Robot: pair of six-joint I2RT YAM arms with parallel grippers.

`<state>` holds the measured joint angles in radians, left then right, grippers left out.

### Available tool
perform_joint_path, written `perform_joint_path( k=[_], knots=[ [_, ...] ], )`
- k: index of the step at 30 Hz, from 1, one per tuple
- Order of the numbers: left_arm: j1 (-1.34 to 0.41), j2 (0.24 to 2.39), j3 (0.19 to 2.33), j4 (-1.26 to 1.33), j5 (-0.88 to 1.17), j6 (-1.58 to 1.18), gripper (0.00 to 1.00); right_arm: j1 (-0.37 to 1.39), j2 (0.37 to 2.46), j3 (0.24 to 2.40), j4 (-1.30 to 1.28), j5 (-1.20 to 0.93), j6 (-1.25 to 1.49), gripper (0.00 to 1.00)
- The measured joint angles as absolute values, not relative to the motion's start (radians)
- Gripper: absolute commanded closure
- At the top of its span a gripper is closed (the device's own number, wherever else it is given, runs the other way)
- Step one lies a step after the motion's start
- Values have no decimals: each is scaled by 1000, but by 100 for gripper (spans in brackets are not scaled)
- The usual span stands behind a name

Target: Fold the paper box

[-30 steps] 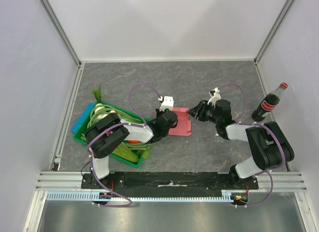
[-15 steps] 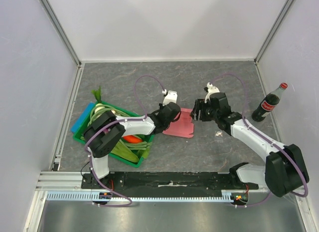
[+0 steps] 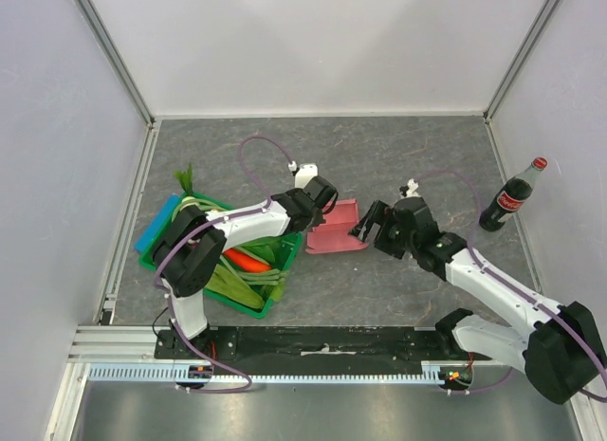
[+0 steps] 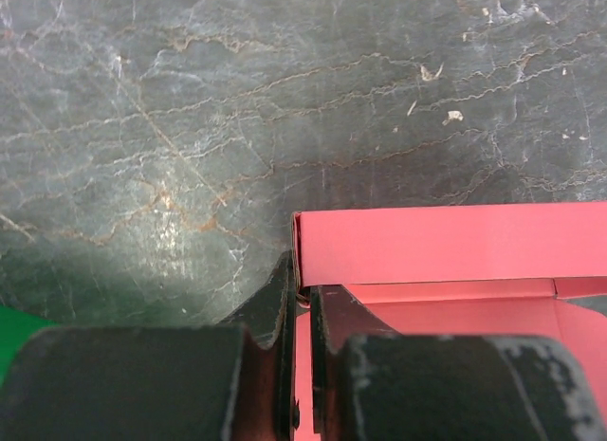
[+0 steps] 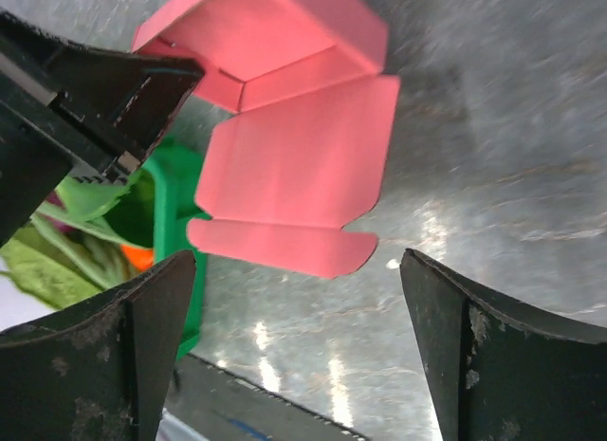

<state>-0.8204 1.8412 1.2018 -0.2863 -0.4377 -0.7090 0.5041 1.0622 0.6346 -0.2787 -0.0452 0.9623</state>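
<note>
- Since a moment ago, my right pincer (image 3: pixel 365 229) has spread its two fingers wide apart and slid close to the near right side of the paper box (image 3: pixel 336 234).
- It holds nothing.
- My left pincer (image 4: pixel 302 308) is pinched tight on the thin pink card at a far corner of the box.
- The box sits on the table (image 3: pixel 398 156), just beside the green crate (image 3: pixel 156 258), between my two pincers.
- One wall stands up, and I think the near flap lies flat.
</note>
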Motion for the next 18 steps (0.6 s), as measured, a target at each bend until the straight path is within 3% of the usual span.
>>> perform_joint_path(
  k=[6, 14, 15, 16, 18],
  knots=[
    [-820, 1836, 1216, -364, -444, -836, 98, 596, 1111, 585, -162, -10, 1185, 19],
    [-820, 1802, 1192, -435, -445, -988, 97, 638, 1250, 577, -69, 67, 1322, 67],
    [-820, 1797, 1185, -439, -446, -1007, 93, 639, 1258, 577, -69, 73, 1328, 79],
    [-820, 1792, 1181, -443, -446, -1018, 75, 640, 1264, 579, -71, 85, 1335, 85],
    [-820, 1777, 1168, -443, -441, -1036, 50, 643, 1270, 596, -92, 111, 1342, 100]
  ],
)
